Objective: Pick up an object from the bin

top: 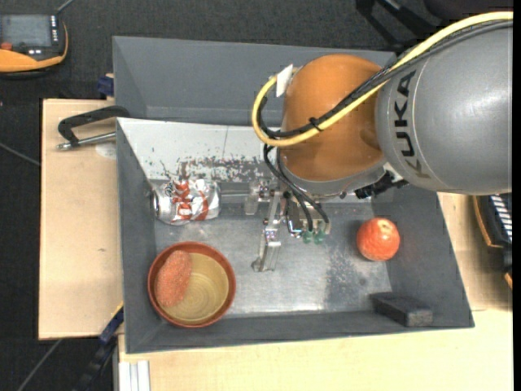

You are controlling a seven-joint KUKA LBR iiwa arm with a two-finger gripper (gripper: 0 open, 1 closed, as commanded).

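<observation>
I see grey metal bin (285, 290), floor scuffed, speckled toward back. Crushed drink can (186, 201) (red-and-white print) lies on its side, back left. Brown bowl (208, 292) sits front left, just in front of can. Red-orange apple (378, 239) rests at right. Dark block (401, 309) lies at front right corner, well apart from bowl.

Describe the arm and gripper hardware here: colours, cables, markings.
The arm is a thick silver-grey link with black KUKA lettering. A glossy orange dome cover caps the wrist. A yellow cable loops around it, with a white tag at the top. The gripper is bare silvery metal with small green parts.
</observation>
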